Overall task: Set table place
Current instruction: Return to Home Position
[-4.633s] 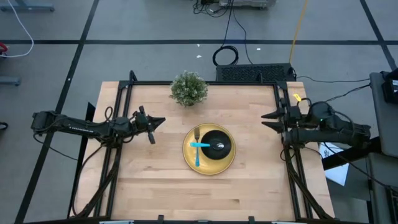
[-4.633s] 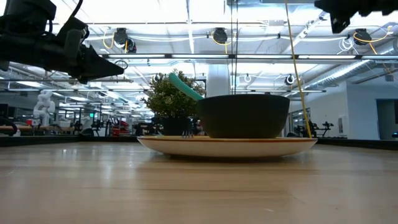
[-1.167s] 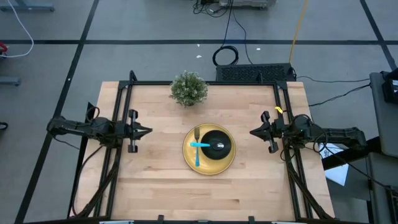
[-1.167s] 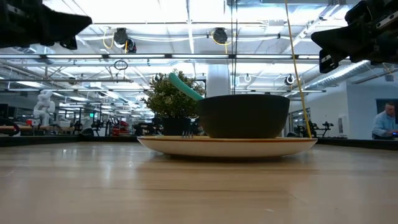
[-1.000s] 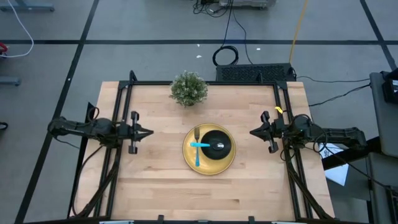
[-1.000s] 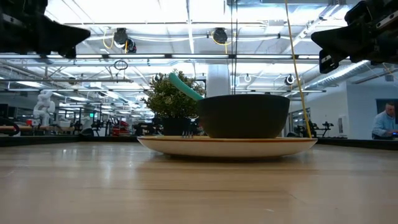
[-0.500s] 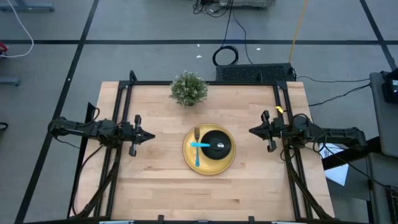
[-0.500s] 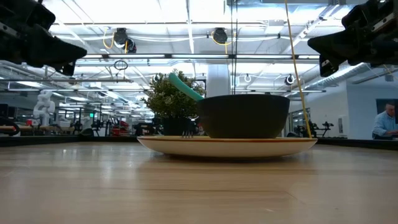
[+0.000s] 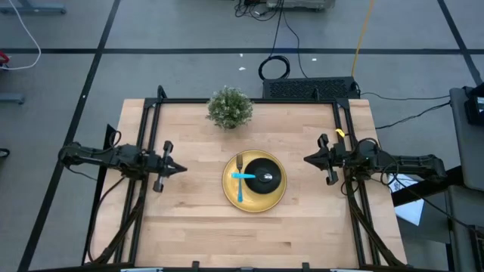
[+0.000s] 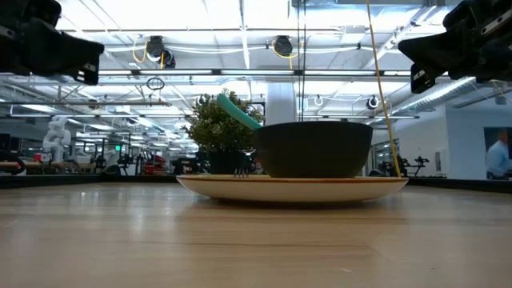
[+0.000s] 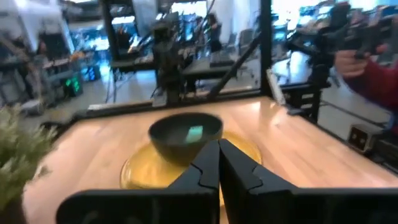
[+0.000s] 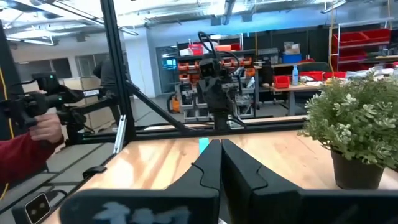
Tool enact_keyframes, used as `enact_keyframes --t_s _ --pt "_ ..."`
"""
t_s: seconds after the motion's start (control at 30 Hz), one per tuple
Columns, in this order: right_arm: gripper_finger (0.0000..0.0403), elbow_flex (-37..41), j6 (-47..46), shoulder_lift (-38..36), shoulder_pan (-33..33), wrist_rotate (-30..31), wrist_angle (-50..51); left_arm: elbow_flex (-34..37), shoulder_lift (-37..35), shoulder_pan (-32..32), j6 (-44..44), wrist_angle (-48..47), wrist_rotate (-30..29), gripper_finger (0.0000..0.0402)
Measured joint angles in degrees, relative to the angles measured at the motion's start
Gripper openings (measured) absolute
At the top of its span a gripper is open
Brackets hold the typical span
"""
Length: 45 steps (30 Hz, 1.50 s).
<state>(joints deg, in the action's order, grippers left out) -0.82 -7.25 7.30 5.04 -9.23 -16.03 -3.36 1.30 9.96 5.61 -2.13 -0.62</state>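
the place setting looks finished. in the high view the yellow plate (image 9: 255, 205) lies on the desk (image 9: 197, 227) just right of the frame's centre, and the black bowl (image 9: 265, 166) stands on its right half. the fork (image 9: 240, 189) lies on the plate just left of the bowl, tines toward the top of the frame. the spoon (image 9: 243, 176) rests with its metal end in the bowl and its blue handle reaching left across the fork. in the low view that handle slants up over the bowl's rim. the potted plant (image 9: 229, 107) stands near the desk's upper edge, well apart from the plate.

the left pincer (image 9: 181, 168) hangs at the left of the frame, aimed at the plate but well apart from it. its wrist view shows the 2 fingers pressed together with nothing between them. the right pincer (image 9: 306, 159) hangs at the right, likewise clear of the plate, its fingers pressed together and empty.

as i judge it, all 4 pieces are placed and nothing is left to carry. only parking the 2 arms remains.
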Motion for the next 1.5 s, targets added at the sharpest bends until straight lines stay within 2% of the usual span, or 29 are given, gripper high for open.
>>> enact_keyframes --t_s 0.17,0.33,0.9,1.17,1.5 --pt "0.0 0.0 0.0 0.0 0.0 -0.1 0.0 0.2 0.0 0.0 0.7 2.0 1.7 0.0003" --pt "0.0 0.0 1.0 0.0 0.0 -3.0 0.0 0.2 0.0 0.0 1.4 2.0 1.7 0.0003" --pt "0.0 0.0 1.2 0.0 0.0 -3.1 0.2 0.2 0.0 0.0 1.3 2.7 1.6 0.0012" --pt "0.0 0.0 0.9 0.0 0.0 -3.0 0.2 0.2 0.0 0.0 -2.1 3.0 -2.3 0.0014" --pt "0.0 0.0 1.0 0.0 0.0 -2.9 0.1 0.2 0.1 0.0 -4.7 2.9 -2.5 0.0014"
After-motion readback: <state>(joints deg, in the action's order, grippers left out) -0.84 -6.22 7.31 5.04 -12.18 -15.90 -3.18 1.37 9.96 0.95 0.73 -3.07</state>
